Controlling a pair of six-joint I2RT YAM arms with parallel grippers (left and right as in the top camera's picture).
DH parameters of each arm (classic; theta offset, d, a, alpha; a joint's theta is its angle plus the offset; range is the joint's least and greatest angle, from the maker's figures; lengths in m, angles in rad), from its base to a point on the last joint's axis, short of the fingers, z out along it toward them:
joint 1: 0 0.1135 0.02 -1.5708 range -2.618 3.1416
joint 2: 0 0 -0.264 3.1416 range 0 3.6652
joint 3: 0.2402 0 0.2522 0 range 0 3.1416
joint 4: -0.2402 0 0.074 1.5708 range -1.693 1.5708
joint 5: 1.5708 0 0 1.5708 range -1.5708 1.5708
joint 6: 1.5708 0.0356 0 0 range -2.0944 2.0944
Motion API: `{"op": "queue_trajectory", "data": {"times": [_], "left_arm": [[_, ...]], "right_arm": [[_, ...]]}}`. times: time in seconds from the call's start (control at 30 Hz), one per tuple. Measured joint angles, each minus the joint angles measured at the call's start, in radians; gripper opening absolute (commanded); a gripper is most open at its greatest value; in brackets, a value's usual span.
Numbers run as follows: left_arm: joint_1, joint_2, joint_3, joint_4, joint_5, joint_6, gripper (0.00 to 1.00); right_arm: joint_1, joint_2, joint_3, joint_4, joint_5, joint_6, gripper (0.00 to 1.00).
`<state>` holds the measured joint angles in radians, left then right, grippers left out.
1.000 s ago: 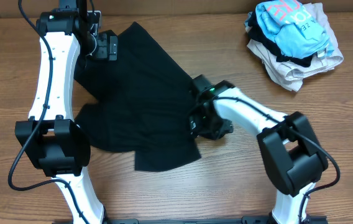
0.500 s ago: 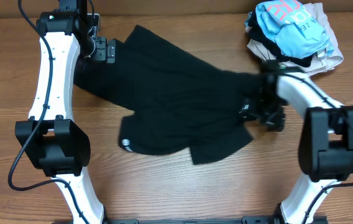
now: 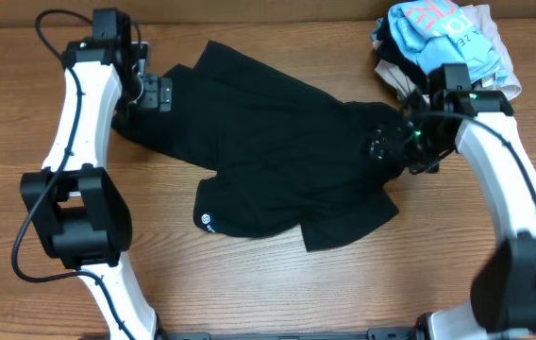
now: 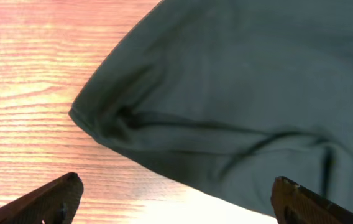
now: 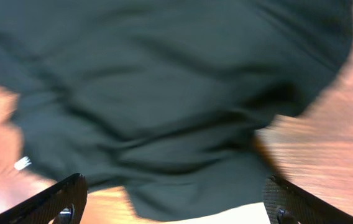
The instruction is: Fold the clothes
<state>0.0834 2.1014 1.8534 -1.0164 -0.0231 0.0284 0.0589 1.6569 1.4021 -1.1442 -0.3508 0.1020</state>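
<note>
Shirt: the black shirt [image 3: 277, 156] lies rumpled mid-table [image 3: 60, 283], long axis running 10 o'clock to 4 o'clock, white label [image 3: 207, 220] at its 7 o'clock edge.
Left arm: the left pincer [image 3: 159, 93] is spread apart and empty, at the 10 o'clock corner.
Right arm: the right pincer [image 3: 383, 148] is spread apart with nothing between, at the 3 o'clock edge.
Relation: cloth lies toward 4 o'clock from the left pincer and 9 o'clock from the right pincer, so each arm is nearest its own end.

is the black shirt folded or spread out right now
Spread out, not folded. The black shirt lies wide and rumpled across the table, its round white label showing; no tidy fold shows.
</note>
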Motion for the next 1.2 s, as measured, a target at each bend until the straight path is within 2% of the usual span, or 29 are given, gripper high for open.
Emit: {"op": "queue_trajectory", "data": {"times": [0.17,0.3,0.43,0.67,0.77,0.83,0.9,1.0,1.2], "left_arm": [[0.047,0.0,-0.087,0.11,0.0,-0.055,0.82],[0.076,0.0,-0.149,0.174,-0.002,-0.113,0.63],[0.09,0.0,-0.24,0.242,-0.035,-0.166,0.59],[0.101,0.0,-0.381,0.381,-0.067,-0.213,0.6],[0.101,0.0,-0.412,0.443,-0.072,-0.217,0.57],[0.101,0.0,-0.425,0.472,-0.071,-0.222,0.49],[0.101,0.0,-0.432,0.497,-0.072,-0.23,0.28],[0.1,0.0,-0.44,0.518,-0.07,-0.235,0.04],[0.1,0.0,-0.441,0.527,-0.072,-0.236,0.04]], "right_arm": [[0.174,-0.078,0.018,-0.001,-0.008,0.0,0.94],[0.293,-0.052,0.012,0.026,0.032,0.029,0.89],[0.384,-0.048,0.011,0.062,0.064,0.065,0.87],[0.5,-0.047,0.011,0.116,0.109,0.105,0.83],[0.554,-0.035,0.011,0.137,0.143,0.124,0.82],[0.594,-0.016,0.011,0.142,0.179,0.141,0.82],[0.632,0.01,0.011,0.142,0.213,0.156,0.82],[0.673,0.051,0.011,0.147,0.238,0.171,0.81],[0.742,0.152,0.011,0.191,0.266,0.186,0.78]]}}
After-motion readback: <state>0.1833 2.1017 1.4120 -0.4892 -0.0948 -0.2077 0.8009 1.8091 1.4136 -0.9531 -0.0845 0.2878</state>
